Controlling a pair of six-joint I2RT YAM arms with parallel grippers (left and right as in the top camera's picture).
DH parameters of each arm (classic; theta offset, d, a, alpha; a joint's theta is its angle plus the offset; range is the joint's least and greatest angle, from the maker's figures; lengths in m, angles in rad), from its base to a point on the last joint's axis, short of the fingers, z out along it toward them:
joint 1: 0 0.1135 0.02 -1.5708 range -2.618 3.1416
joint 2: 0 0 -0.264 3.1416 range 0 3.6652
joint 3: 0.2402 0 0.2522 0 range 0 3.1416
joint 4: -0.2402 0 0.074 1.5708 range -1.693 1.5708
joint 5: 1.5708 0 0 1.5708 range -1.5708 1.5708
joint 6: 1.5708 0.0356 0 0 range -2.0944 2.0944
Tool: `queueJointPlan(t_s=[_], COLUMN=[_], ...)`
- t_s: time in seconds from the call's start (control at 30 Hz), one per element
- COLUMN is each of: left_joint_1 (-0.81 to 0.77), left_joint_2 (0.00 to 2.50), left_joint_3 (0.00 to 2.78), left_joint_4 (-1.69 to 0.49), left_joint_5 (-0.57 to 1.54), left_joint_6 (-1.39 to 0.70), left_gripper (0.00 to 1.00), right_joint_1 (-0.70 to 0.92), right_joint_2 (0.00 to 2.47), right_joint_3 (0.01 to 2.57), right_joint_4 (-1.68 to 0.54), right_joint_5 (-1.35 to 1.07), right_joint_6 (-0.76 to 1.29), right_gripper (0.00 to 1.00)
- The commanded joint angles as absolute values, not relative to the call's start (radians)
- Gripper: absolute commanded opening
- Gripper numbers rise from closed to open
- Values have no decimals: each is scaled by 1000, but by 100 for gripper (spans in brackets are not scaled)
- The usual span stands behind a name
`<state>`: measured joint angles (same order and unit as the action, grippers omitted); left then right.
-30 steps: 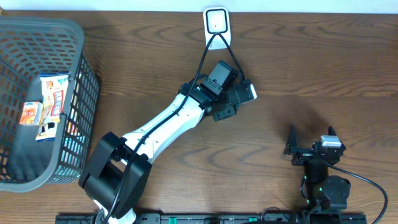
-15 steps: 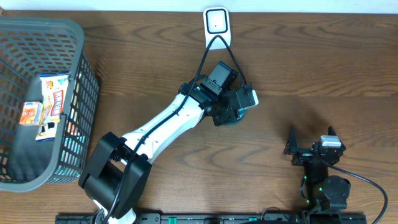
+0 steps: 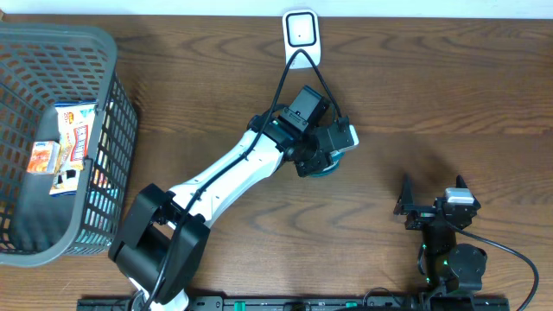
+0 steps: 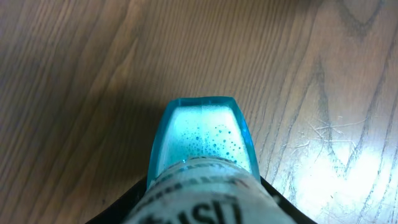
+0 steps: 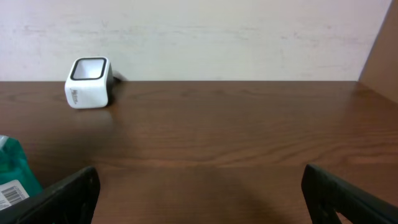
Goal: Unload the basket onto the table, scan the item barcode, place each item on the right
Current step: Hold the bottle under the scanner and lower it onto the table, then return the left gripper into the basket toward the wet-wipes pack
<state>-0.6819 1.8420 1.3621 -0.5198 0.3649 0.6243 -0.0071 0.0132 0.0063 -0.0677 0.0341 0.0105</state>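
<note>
The item is a teal bottle [image 3: 327, 170] with a white printed label [image 4: 199, 199], and my left gripper [image 3: 333, 149] is shut on it above the middle of the table. In the left wrist view its teal end [image 4: 202, 134] points away over the wood, with a dark jaw on each side. The white scanner [image 3: 301, 29] stands at the table's far edge, a short way beyond the bottle. In the right wrist view the scanner [image 5: 88, 82] is at the far left and the bottle [image 5: 11, 171] shows at the left edge. My right gripper [image 3: 431, 192] rests open and holds nothing near the front right.
A dark mesh basket [image 3: 112, 52] with several packaged goods [image 3: 71, 142] stands at the left edge. The left arm's black cable [image 3: 285, 78] runs in a loop from the arm to its gripper. A wall rises just behind the scanner.
The left gripper has turned the bottle slightly, so its teal end now shows below the fingers. The right arm has not moved.
</note>
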Motion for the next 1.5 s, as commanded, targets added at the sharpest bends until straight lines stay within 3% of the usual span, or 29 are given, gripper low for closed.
queueJointPlan(t_s=[0.0, 0.13, 0.4, 0.5, 0.53, 0.63, 0.77, 0.87, 0.97, 1.03, 1.33, 1.47], left_joint_1=[-679, -671, -636, -635, -635, -635, -630, -595, -508, -430, 85, 332], left_joint_2=[1806, 1806, 1779, 1736, 1707, 1623, 1497, 1395, 1320, 1281, 1172, 1196], left_joint_3=[1390, 1390, 1390, 1390, 1390, 1390, 1390, 1390, 1390, 1390, 1390, 1390], left_joint_4=[-530, -533, -531, -539, -542, -557, -618, -605, -539, -509, -519, -540], left_joint_5=[385, 385, 385, 385, 385, 385, 368, 148, -171, -268, -268, -166], left_joint_6=[605, 605, 569, 567, 567, 566, 566, 452, 227, 125, -385, -522], left_gripper=[45, 51, 81, 85, 92, 98, 100, 98, 98, 98, 98, 98], right_joint_1=[-5, -5, -5, -5, -5, -5, -5, -5, -5, -5, -5, -5], right_joint_2=[13, 13, 13, 13, 13, 13, 13, 13, 13, 13, 13, 13], right_joint_3=[6, 6, 6, 6, 6, 6, 6, 6, 6, 6, 6, 6], right_joint_4=[-72, -72, -72, -72, -72, -72, -72, -72, -72, -72, -72, -72], right_joint_5=[39, 39, 39, 39, 39, 39, 39, 39, 39, 39, 39, 39], right_joint_6=[-1, -1, -1, -1, -1, -1, -1, -1, -1, -1, -1, -1], right_gripper=[99, 99, 99, 99, 99, 99, 99, 99, 99, 99, 99, 99])
